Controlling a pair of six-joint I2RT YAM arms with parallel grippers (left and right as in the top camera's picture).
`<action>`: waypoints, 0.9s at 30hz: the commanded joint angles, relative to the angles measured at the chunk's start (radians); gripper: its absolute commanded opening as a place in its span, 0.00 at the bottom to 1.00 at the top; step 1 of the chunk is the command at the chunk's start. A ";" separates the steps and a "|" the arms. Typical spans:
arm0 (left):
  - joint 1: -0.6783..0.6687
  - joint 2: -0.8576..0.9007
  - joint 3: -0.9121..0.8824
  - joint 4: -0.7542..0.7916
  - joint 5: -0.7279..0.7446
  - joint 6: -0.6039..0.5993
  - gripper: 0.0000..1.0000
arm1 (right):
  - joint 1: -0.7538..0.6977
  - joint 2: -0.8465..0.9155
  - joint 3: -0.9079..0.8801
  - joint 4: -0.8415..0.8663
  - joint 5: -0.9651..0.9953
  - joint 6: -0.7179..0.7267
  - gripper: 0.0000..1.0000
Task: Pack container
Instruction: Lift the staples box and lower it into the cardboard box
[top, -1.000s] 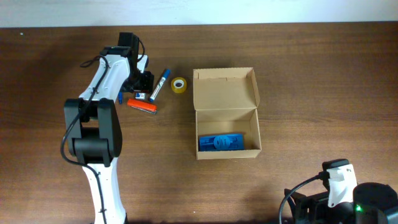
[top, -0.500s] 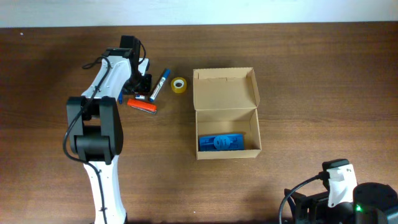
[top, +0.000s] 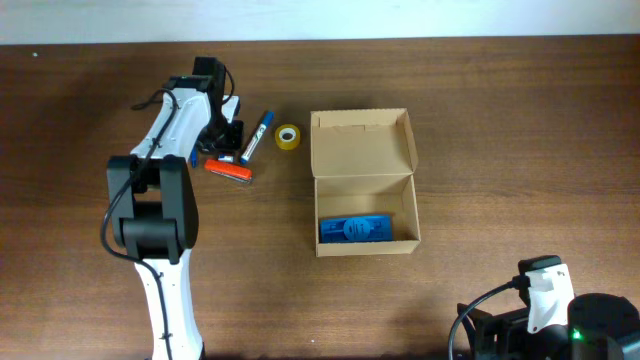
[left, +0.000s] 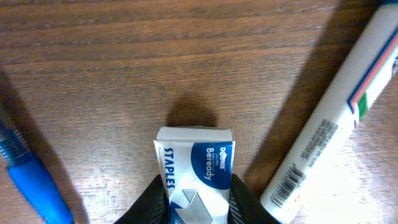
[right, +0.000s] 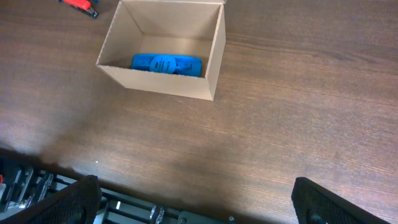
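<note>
My left gripper (left: 197, 188) is clenched on the staples box (left: 194, 155), one finger on each long side, between a blue pen (left: 28, 180) and a white marker (left: 336, 106). The container (top: 365, 150) sits mid-table with its lid open and a blue flat box (top: 355, 229) inside. My right gripper (right: 196, 200) is spread wide well away from it.

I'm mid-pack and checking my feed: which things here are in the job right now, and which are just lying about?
In the job: container, open; blue flat box already inside it; staples box, gripped by the left gripper.

Lying about, probably still to pack: marker, tape roll, stapler, blue pen.
</note>
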 joint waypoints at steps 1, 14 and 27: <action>-0.002 0.005 0.138 -0.055 -0.007 -0.003 0.22 | -0.002 -0.004 0.014 0.003 0.009 -0.011 0.99; -0.322 -0.002 0.678 -0.515 0.009 0.120 0.17 | -0.002 -0.004 0.014 0.003 0.009 -0.011 0.99; -0.629 -0.037 0.678 -0.535 0.077 0.198 0.15 | -0.002 -0.004 0.014 0.003 0.009 -0.011 0.99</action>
